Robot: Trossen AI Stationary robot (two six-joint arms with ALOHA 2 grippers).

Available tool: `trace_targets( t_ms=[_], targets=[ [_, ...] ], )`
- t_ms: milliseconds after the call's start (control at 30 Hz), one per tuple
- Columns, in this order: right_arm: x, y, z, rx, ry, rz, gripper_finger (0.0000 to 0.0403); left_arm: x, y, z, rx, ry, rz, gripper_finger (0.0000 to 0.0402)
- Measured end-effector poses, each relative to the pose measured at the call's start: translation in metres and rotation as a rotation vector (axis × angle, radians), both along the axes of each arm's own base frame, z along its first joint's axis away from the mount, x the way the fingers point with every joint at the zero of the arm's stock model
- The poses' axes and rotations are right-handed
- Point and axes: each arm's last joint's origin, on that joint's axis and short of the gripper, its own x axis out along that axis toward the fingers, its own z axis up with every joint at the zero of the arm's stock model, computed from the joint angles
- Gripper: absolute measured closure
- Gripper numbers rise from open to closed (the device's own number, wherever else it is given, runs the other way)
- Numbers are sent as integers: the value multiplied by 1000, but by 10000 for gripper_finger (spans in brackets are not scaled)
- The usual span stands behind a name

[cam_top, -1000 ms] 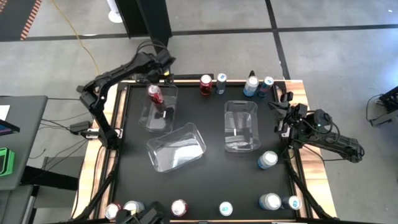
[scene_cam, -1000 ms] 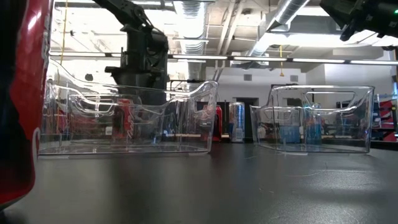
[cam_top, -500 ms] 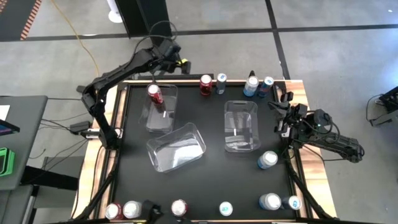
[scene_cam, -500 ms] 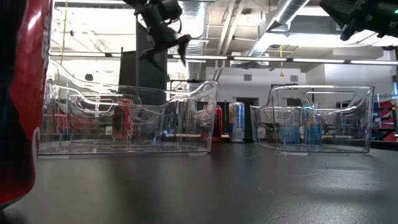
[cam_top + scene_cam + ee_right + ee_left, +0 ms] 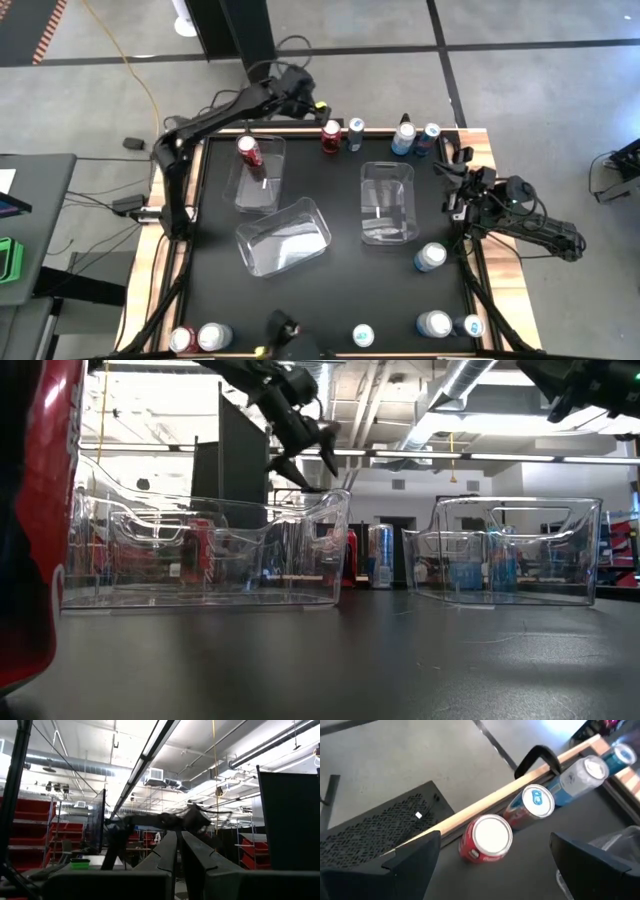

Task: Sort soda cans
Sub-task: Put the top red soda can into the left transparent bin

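Left gripper (image 5: 318, 104) swung from over the bin holding one red can (image 5: 249, 151) toward the back-edge cans, jaws wide, empty.
Next red can (image 5: 486, 839) sat just beneath it, likely target; right gripper (image 5: 449, 180) waited at the right edge, fingers closed.

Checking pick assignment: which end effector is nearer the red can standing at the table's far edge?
Left. The left end effector hovers open just beside the red can, above the far edge. The right end effector sits at the table's right side, past the blue cans, clearly farther off.
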Motion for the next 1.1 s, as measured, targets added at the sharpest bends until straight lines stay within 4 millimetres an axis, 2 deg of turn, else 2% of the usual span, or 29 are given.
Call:
trace_targets(
  t_ms=[200, 333, 433, 567, 767, 1100],
  targets=[
    [-1, 0, 1, 7, -17, 9, 356, 26, 17, -5, 1, 107, -60, 31],
    [-1, 0, 1, 8, -16, 9, 356, 41, 25, -23, -13, 184, -101, 31],
    [-1, 0, 1, 8, -16, 9, 356, 44, 26, -40, -42, 222, -122, 31],
    [0, 0, 1, 4, -12, 5, 356, 45, 27, -49, -76, 255, -125, 31],
    [0, 0, 0, 0, -5, 1, 356, 49, 27, -44, -49, 214, -123, 31],
    [0, 0, 0, -2, -3, 0, 356, 55, 23, -50, -35, 215, -152, 31]
  ],
)
